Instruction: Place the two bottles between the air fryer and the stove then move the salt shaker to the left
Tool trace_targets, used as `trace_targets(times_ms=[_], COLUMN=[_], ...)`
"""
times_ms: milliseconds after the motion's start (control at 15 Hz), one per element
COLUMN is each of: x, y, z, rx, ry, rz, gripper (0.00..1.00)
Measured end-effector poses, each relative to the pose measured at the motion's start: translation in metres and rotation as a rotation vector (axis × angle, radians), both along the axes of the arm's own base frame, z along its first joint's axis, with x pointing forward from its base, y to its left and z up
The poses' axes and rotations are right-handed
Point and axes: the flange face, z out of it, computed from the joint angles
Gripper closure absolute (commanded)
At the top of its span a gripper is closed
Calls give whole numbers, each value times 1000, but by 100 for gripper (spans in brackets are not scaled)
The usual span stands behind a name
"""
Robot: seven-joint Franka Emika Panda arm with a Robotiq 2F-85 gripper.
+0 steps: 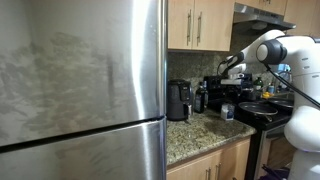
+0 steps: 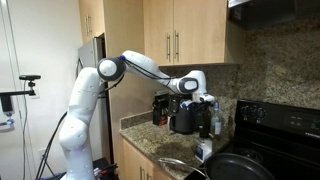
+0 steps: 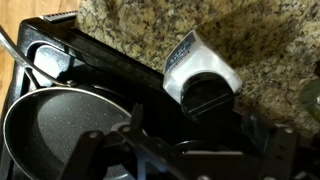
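Observation:
The pale salt shaker (image 3: 198,72) with a dark cap stands on the granite counter beside the stove's edge; it also shows in both exterior views (image 1: 228,111) (image 2: 205,150). My gripper (image 3: 195,125) hangs open and empty well above it (image 2: 203,98) (image 1: 230,70). Dark slim bottles (image 1: 203,97) (image 2: 215,121) stand between the black air fryer (image 1: 178,100) (image 2: 183,118) and the black stove (image 1: 262,112) (image 2: 285,125). I cannot tell them apart as two. They are partly in the wrist view.
A black frying pan (image 3: 60,125) (image 2: 240,166) sits on the stove. A big steel refrigerator (image 1: 80,90) fills one side. Wooden cabinets (image 2: 185,40) hang above the counter (image 1: 195,135). A dark object (image 2: 160,108) stands beyond the air fryer.

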Motion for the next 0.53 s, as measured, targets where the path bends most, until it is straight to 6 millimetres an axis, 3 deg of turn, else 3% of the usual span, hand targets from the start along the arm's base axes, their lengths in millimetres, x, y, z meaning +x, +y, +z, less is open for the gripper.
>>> trace_targets(times_ms=[533], x=[12], y=[0], z=[-37], rx=[-6], ry=[7], rz=[-94], gripper=[0])
